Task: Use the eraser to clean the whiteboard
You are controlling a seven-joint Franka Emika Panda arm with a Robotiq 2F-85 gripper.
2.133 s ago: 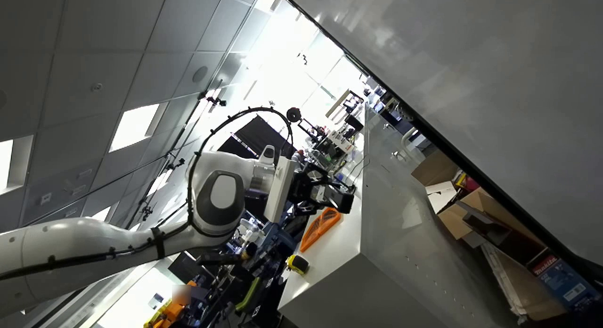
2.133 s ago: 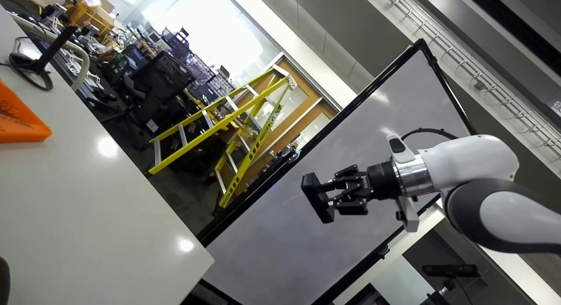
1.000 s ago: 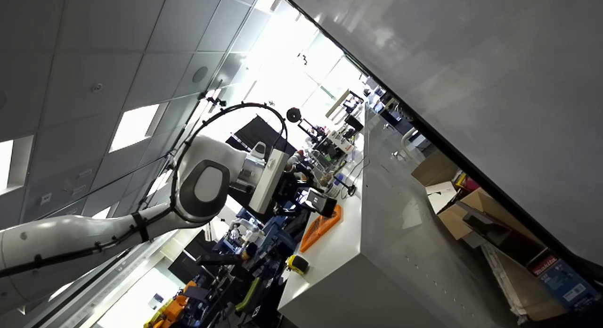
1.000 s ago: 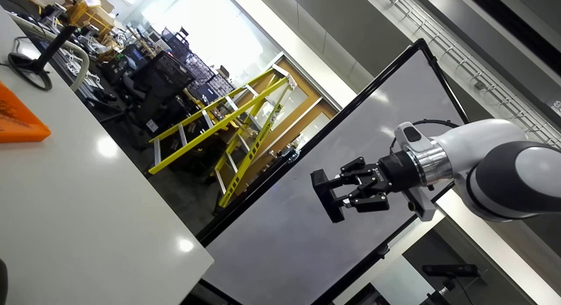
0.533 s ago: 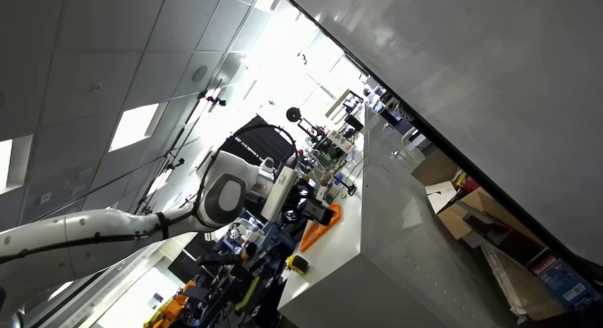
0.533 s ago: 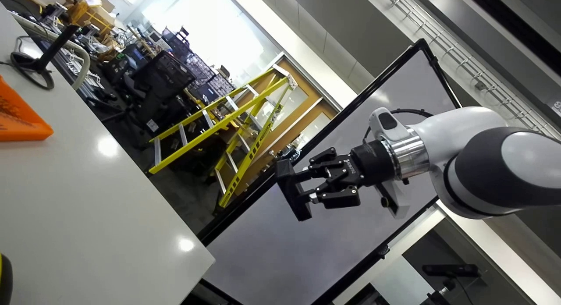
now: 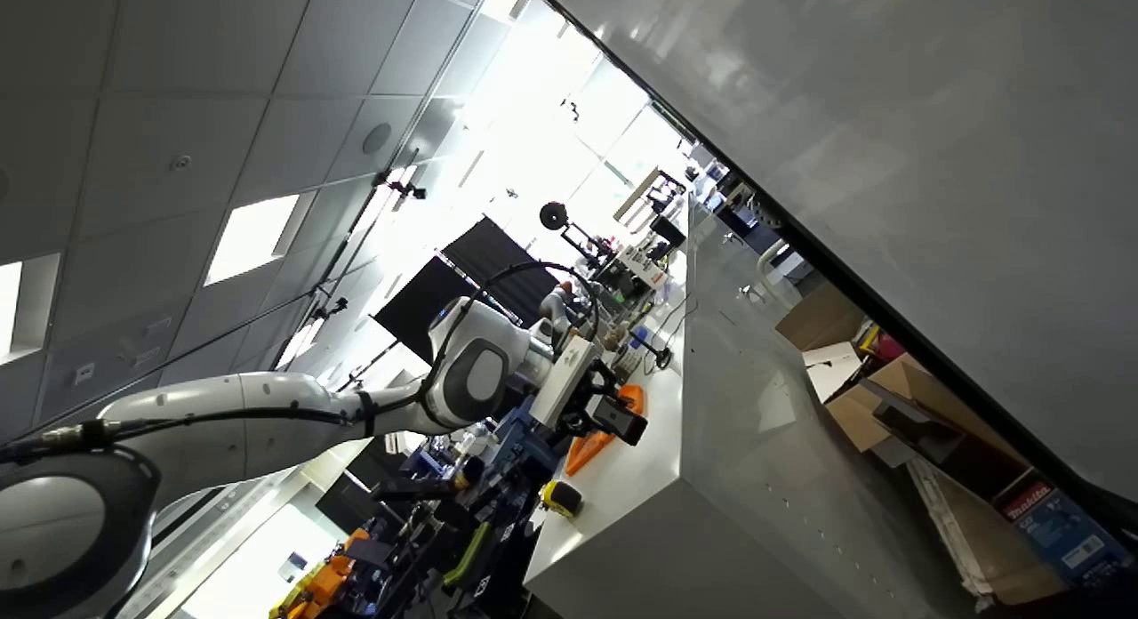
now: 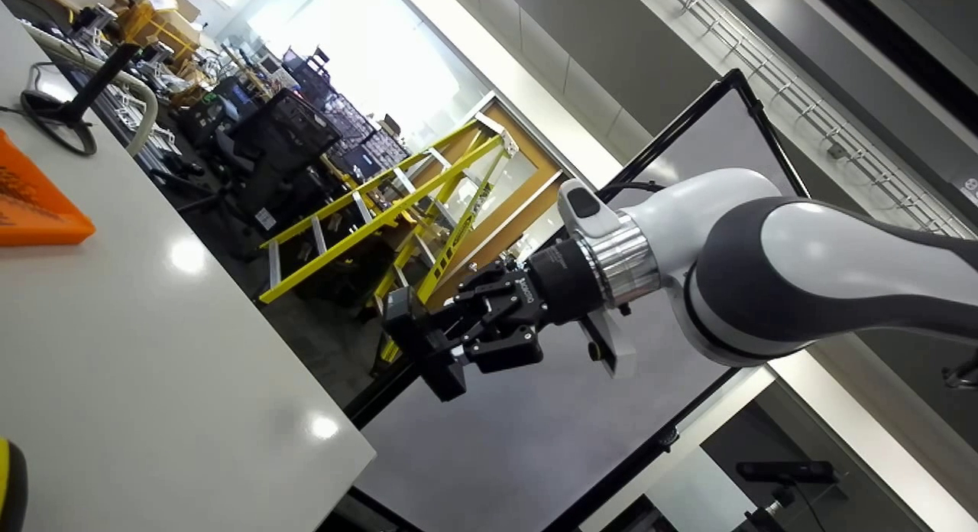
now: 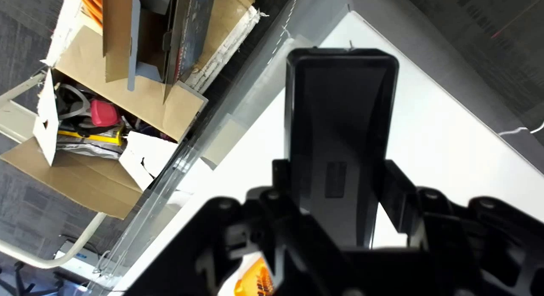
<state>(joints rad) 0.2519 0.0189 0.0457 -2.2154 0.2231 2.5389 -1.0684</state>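
The black eraser [image 8: 419,341] is a rectangular block held between the fingers of my gripper [image 8: 452,335]. In the wrist view the eraser [image 9: 340,117] stands lengthwise between the two fingers of the gripper [image 9: 335,177], which press on its sides. In an exterior view the eraser [image 7: 620,421] is in the air near the table. The whiteboard [image 7: 889,139] is a large pale grey glossy panel with a dark edge. It also shows behind the arm in an exterior view [image 8: 519,433]. The eraser is apart from the whiteboard, which I cannot make out in the wrist view.
A white table [image 8: 191,364] lies below the gripper. On it are an orange triangular piece [image 7: 587,450], a yellow-black tape measure [image 7: 562,498] and a black stand [image 8: 69,111]. Open cardboard boxes [image 9: 127,104] stand beside the table. A yellow ladder [image 8: 412,226] stands behind.
The arm has carried the eraser toward the table, leftward in an exterior view, and lower over the last second. The grip on the eraser is unchanged. The whiteboard and table objects have not moved.
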